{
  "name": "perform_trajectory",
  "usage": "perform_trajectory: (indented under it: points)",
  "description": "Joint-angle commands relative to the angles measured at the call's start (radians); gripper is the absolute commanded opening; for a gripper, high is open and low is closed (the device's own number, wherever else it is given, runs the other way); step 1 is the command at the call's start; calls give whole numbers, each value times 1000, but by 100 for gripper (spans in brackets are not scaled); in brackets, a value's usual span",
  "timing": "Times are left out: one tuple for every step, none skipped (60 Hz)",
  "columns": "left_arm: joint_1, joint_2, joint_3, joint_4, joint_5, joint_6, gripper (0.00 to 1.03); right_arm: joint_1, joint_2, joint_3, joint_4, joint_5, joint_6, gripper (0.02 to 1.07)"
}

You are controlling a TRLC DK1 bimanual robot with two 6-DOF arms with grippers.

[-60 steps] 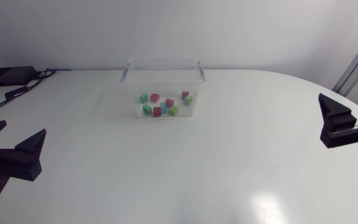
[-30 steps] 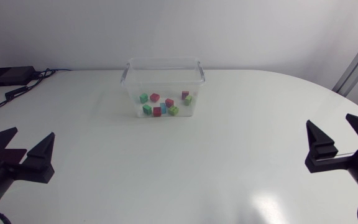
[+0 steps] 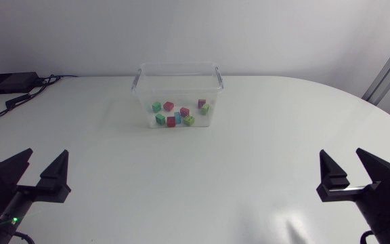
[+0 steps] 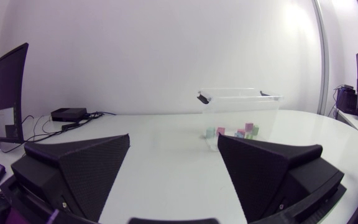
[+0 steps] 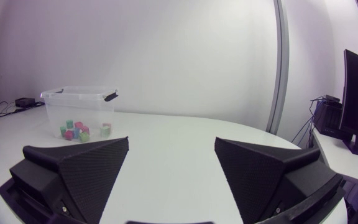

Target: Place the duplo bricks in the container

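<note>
Container: the clear container (image 3: pixel 179 66) stands upright at the far middle of the white table (image 3: pixel 202 176), open top up.
Long axis: it runs side to side across the head view, with a dark clip at each short end.
Bricks: the duplo bricks (image 3: pixel 171 121) (green, red, pink, one blue) lie scattered on the container floor, all inside its walls.
Left gripper: the left gripper (image 3: pixel 47 152) is near the table's near-left edge. Its fingers are spread wide with nothing between them.
Right gripper: the right gripper (image 3: pixel 342 152) is near the near-right edge, fingers likewise parted and holding nothing.
Container to fingers: it lies well ahead of both grippers, between the two arms, touching neither. In each wrist view it sits far beyond the fingertips, off toward the other arm's side.
</note>
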Motion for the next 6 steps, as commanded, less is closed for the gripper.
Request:
perform_trajectory:
  points:
    - [7,-9,-22,21,8,-34,99,-7,-10,-21,19,-6,36,102]
    - [7,-9,-22,21,8,-34,99,-7,-10,-21,19,-6,36,102]
    - [7,-9,-22,21,8,-34,99,-7,-10,-21,19,-6,36,102]
    - [7,-9,-22,21,8,-34,99,-7,-10,-21,19,-6,36,102]
    - [7,-9,-22,21,8,-34,99,-7,-10,-21,19,-6,36,102]
    - [7,-9,-22,21,8,-34,99,-7,-10,-21,19,-6,36,102]
